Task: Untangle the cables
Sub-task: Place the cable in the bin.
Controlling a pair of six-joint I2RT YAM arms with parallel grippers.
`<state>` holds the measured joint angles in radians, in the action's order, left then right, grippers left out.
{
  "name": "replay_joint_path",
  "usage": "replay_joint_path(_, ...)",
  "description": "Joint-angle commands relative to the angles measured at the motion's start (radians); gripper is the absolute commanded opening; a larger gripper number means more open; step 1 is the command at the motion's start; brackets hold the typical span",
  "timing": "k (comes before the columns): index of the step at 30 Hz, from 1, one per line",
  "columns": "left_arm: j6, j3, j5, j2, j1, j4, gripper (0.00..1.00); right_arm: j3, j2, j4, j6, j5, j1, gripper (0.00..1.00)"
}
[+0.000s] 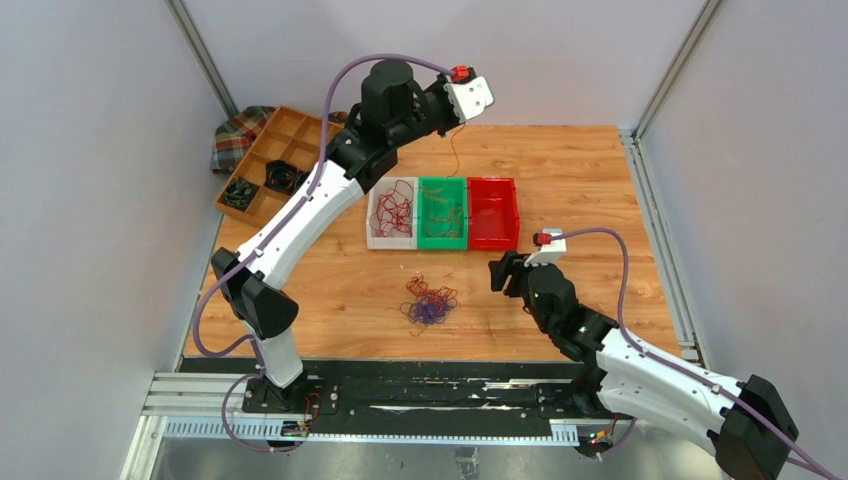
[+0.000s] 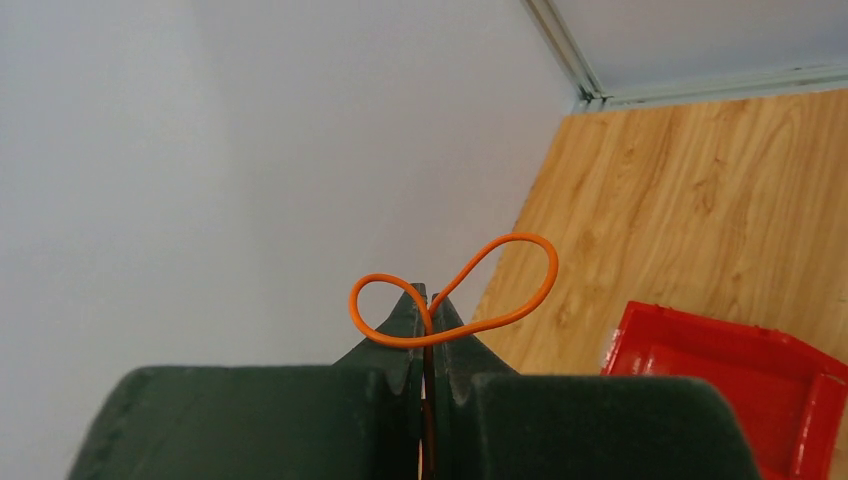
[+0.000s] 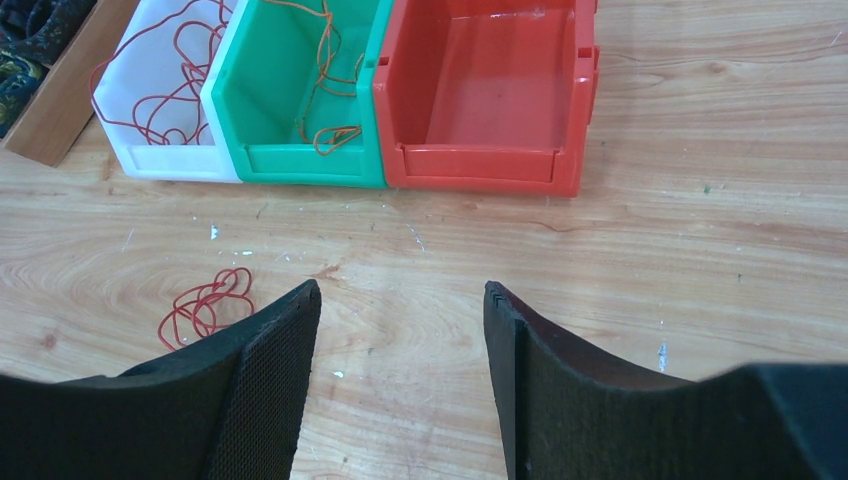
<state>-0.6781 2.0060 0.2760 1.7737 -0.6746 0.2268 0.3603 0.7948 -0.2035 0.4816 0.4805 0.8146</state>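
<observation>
Cables (image 1: 430, 300) sat in a small messy clump on the wooden table (image 1: 580, 180), in the lower middle of the top view. They were very thin and bendy, red, purple and orange, all looped over each other.

One orange wire (image 2: 510, 238) was out of the clump. The left gripper (image 2: 428, 300) was pressed tight on it, high in the upper middle of the top view. The wire curled in two smooth loops above the dark green fingers.

The step looked like sorting that wire. Orange wires lay in the green bin (image 1: 443, 243), red ones in the white bin (image 1: 392, 243), and the red bin (image 1: 494, 243) looked bare. So the next move probably called for going down over the green bin and letting go.

The right gripper (image 3: 400, 290) was spread wide and held nothing, right of the clump. Its pads looked black and bumpy. The bins were hard, shiny plastic.
</observation>
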Motion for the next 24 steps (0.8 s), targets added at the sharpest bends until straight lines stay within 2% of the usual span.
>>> replay_joint_path(1,0.089,-0.004,0.018,-0.017,-0.003,0.041,0.00,0.003,0.004,0.004,0.004,0.023,-0.020,0.61)
replay_joint_path(10,0.290,0.105,0.069,0.075,-0.006,0.135,0.00,0.002,-0.011,0.023,0.000,0.037,-0.032,0.61)
replay_joint_path(19,0.236,-0.075,-0.017,0.060,0.001,0.169,0.00,0.005,-0.020,0.036,-0.001,0.034,-0.055,0.61)
replay_joint_path(24,0.247,-0.074,-0.045,0.099,0.001,0.242,0.00,0.014,-0.004,0.042,-0.007,0.024,-0.073,0.61)
